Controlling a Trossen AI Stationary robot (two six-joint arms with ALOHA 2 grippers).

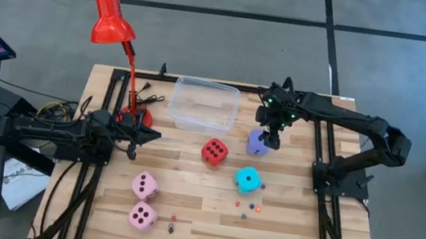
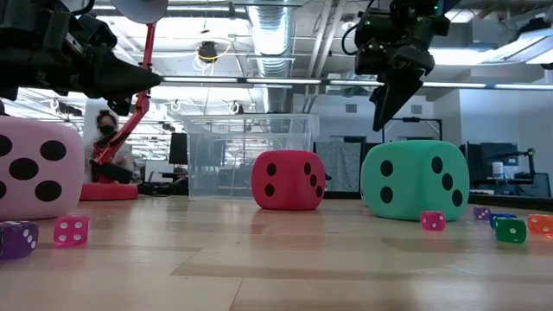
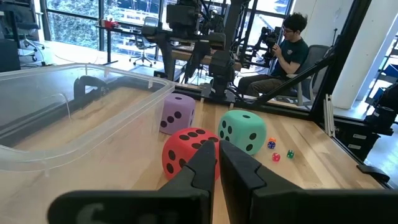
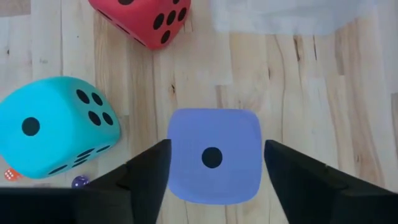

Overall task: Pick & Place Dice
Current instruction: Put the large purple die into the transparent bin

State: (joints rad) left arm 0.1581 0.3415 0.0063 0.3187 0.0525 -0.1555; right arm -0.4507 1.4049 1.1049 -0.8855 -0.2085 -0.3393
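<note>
Hovering above the lavender die [image 4: 214, 155], the right gripper [image 4: 214, 165] has its two dark fingers spread, one on each side of the cube, and they do not seem to press it. The die rests on the wooden table [image 1: 281, 228] with one pip facing up, at about 3 o'clock from the clear plastic bin [image 1: 203, 105]. From this die the red die [image 1: 214, 151] lies at about 8 o'clock, and the cyan die [image 1: 248, 179] at about 6 o'clock, both near but apart from it. The two pink dice [image 1: 145, 185] sit close together at about 7 o'clock from the red one, well apart from it. Several tiny coloured dice [image 2: 72, 230] are scattered on the table's near part. The left gripper [image 3: 217, 158] waits near the base of the red lamp [image 1: 113, 20], its fingers closed on nothing. A person [image 3: 291, 46] sits beyond the table.
</note>
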